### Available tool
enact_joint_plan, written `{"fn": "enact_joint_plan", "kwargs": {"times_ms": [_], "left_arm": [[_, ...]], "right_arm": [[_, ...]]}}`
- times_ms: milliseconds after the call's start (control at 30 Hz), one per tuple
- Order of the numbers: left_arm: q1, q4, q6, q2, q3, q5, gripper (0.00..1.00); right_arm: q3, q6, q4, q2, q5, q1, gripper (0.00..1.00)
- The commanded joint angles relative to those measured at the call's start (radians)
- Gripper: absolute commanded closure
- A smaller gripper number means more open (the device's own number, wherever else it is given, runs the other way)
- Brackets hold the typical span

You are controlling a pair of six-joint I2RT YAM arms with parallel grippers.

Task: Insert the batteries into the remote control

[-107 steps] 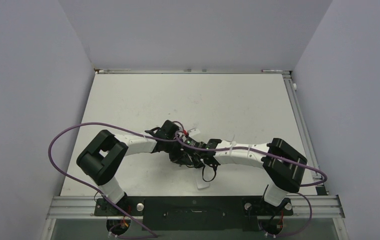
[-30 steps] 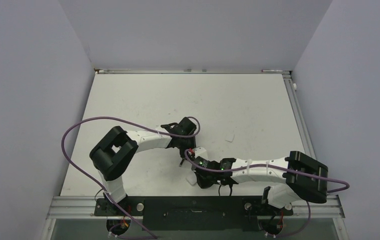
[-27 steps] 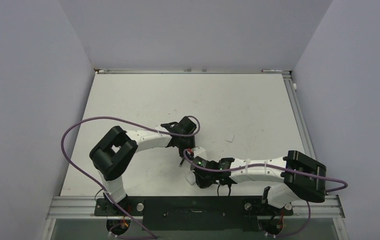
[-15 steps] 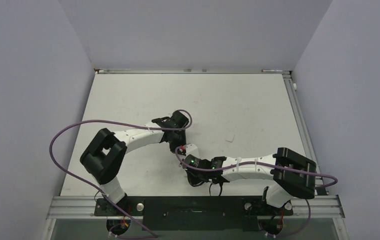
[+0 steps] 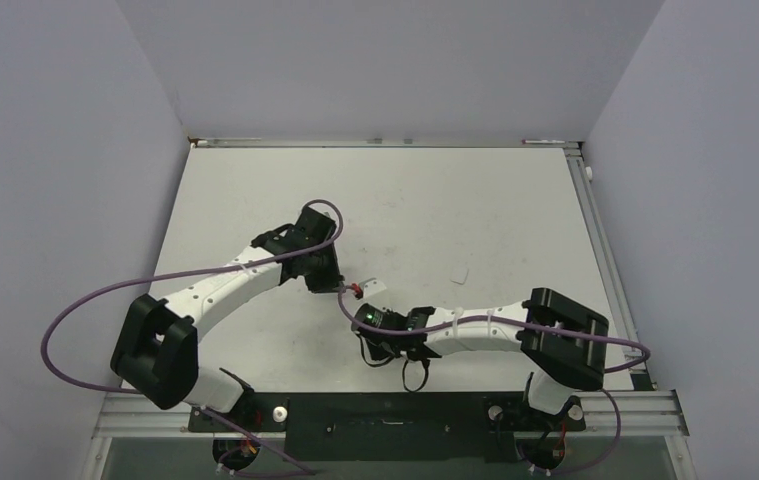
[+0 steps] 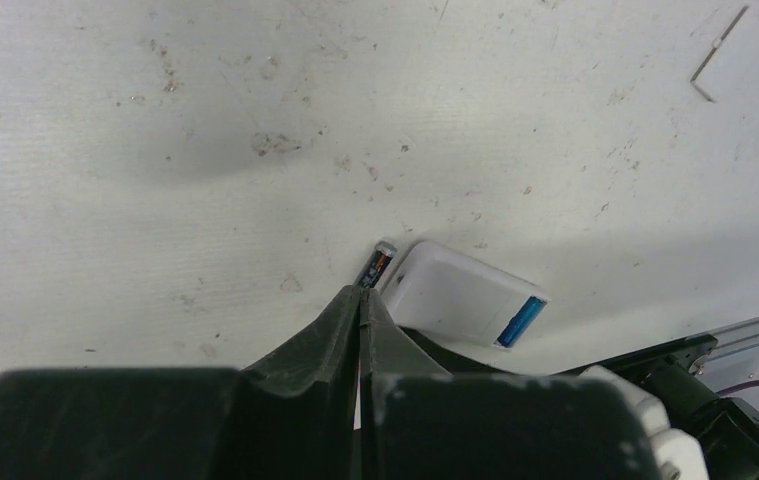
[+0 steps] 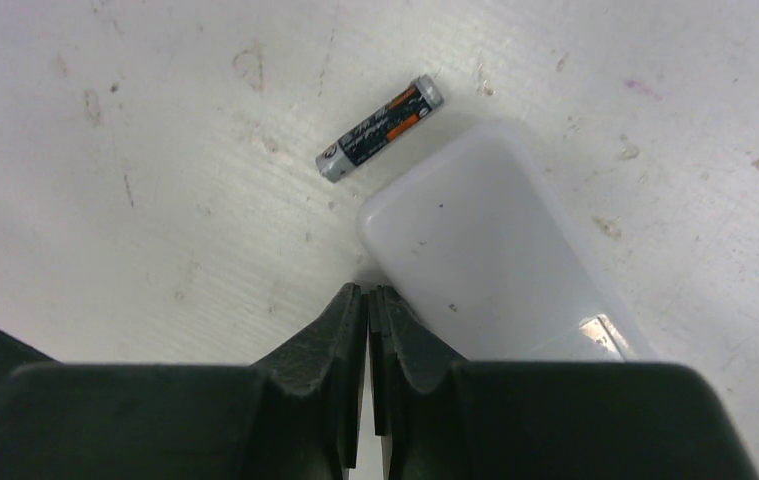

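So where does the dark battery (image 7: 380, 130) lie?

— Flat on the counter (image 7: 155, 150), just beside a corner of the remote control (image 7: 495, 240), which lies plain side up. A blue battery (image 6: 520, 320) looks seated at the remote's other end.

— How would the loose one handle?

— Probably light, rigid and slick, and prone to rolling. A pinch across the middle of its barrel seems safest. The remote looks light too and may skid unless braced.

— And the hands?

— The left hand (image 6: 360, 300) and right hand (image 7: 367, 295) are both pinched fully closed, holding nothing. The left arm (image 5: 225, 285) reaches long across the counter. The right arm (image 5: 475, 330) is stretched low toward the middle of the counter. Both sets of tips point down, close to the remote.
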Motion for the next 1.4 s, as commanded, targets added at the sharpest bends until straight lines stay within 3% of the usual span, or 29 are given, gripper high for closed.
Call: {"fn": "enact_joint_plan", "kwargs": {"times_ms": [0, 633, 833, 1100, 1367], "left_arm": [[0.008, -0.045, 0.022, -0.072, -0.027, -0.030, 0.99], [0.017, -0.033, 0.000, -0.203, -0.172, 0.030, 0.97], [0.017, -0.024, -0.010, -0.211, -0.196, 0.041, 0.92], [0.018, -0.017, -0.024, -0.228, -0.223, 0.052, 0.78], [0.017, -0.012, -0.041, -0.256, -0.259, 0.056, 0.70]], "right_arm": [[0.057, 0.013, -0.029, 0.034, 0.081, -0.029, 0.91], [0.084, -0.008, -0.066, 0.025, 0.108, -0.127, 0.91], [0.146, -0.032, -0.087, 0.017, 0.106, -0.125, 0.91], [0.214, -0.090, -0.116, -0.005, 0.079, -0.122, 0.72], [0.252, -0.081, -0.135, 0.038, 0.037, -0.119, 0.62]]}}
